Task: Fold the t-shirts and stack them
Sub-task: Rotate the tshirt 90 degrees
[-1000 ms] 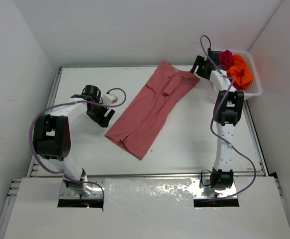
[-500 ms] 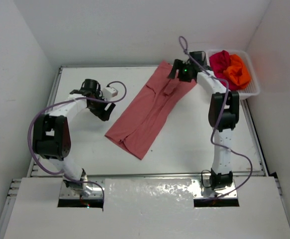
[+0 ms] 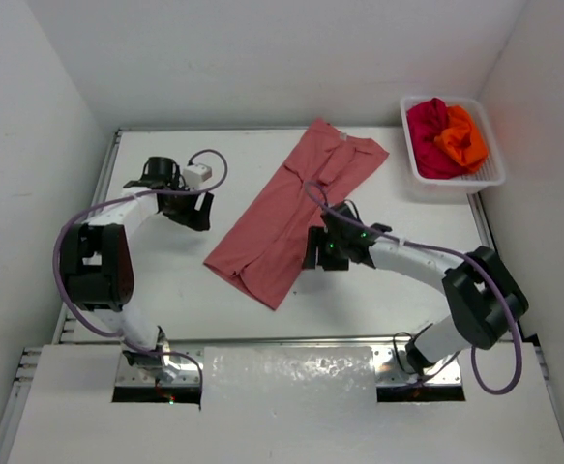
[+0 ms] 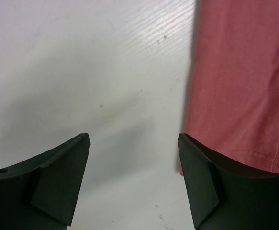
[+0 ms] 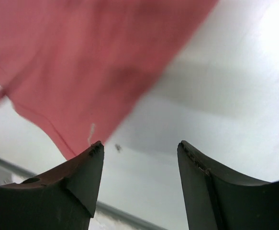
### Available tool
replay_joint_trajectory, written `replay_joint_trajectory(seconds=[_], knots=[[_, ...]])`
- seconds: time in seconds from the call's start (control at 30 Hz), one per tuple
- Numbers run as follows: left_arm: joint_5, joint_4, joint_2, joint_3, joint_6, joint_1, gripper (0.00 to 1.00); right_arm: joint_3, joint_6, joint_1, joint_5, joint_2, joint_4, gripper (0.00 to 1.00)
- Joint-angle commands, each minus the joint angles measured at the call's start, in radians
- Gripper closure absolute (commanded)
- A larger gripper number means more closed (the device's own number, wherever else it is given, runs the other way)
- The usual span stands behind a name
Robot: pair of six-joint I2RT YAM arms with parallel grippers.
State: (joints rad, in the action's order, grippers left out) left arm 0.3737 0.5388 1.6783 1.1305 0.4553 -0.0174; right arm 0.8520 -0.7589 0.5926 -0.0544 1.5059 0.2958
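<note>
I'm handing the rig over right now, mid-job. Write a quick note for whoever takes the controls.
Left gripper: open, empty, over bare table just off the salmon-pink t-shirt's left edge.
Right gripper: open, empty, at that shirt's near right edge.
Salmon-pink t-shirt: laid out as a long diagonal strip mid-table.
Orange t-shirt and crimson t-shirt: bunched in the white basket, far right corner.
Done: one shirt laid out; no stack yet.
Left: finish folding it, fold the other two, stack all three.
</note>
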Motion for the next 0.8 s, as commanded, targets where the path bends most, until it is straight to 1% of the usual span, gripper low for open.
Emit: replay_joint_trajectory(seconds=[0.0, 0.03, 0.07, 0.1, 0.13, 0.2, 0.3, 0.33, 0.47, 0.57, 0.63, 0.67, 0.77], knots=[[-0.022, -0.069, -0.072, -0.052, -0.082, 0.005, 0.28, -0.101, -0.126, 0.052, 0.015, -0.007, -0.128, 0.41], [-0.039, -0.086, -0.083, -0.076, -0.101, 0.007, 0.28, -0.138, -0.173, 0.064, -0.004, -0.004, -0.206, 0.44], [-0.068, -0.092, -0.101, -0.086, -0.104, 0.008, 0.28, -0.219, -0.201, 0.073, -0.030, 0.010, -0.269, 0.45], [-0.078, -0.095, -0.109, -0.093, -0.099, 0.008, 0.27, -0.252, -0.224, 0.085, -0.056, 0.023, -0.384, 0.46], [-0.090, -0.102, -0.120, -0.104, -0.101, 0.010, 0.27, -0.272, -0.258, 0.119, -0.053, 0.043, -0.411, 0.48], [-0.114, -0.102, -0.140, -0.106, -0.099, 0.011, 0.27, -0.283, -0.286, 0.148, -0.035, 0.110, -0.460, 0.49], [-0.114, -0.095, -0.179, -0.120, -0.102, 0.013, 0.27, -0.314, -0.390, 0.200, -0.003, 0.154, -0.569, 0.50], [-0.113, -0.097, -0.190, -0.126, -0.104, 0.011, 0.27, -0.314, -0.431, 0.228, 0.037, 0.158, -0.596, 0.50], [-0.125, -0.105, -0.239, -0.144, -0.101, 0.013, 0.27, -0.266, -0.479, 0.280, 0.087, 0.188, -0.528, 0.49], [-0.118, -0.094, -0.250, -0.143, -0.095, 0.013, 0.27, -0.290, -0.499, 0.299, 0.103, 0.180, -0.472, 0.50], [-0.104, -0.095, -0.250, -0.143, -0.096, 0.013, 0.27, -0.306, -0.508, 0.300, 0.090, 0.181, -0.475, 0.51], [-0.101, -0.096, -0.250, -0.144, -0.096, 0.011, 0.27, -0.306, -0.504, 0.303, 0.074, 0.189, -0.474, 0.52], [-0.096, -0.097, -0.252, -0.146, -0.096, 0.013, 0.27, -0.291, -0.505, 0.314, 0.033, 0.253, -0.510, 0.64]])
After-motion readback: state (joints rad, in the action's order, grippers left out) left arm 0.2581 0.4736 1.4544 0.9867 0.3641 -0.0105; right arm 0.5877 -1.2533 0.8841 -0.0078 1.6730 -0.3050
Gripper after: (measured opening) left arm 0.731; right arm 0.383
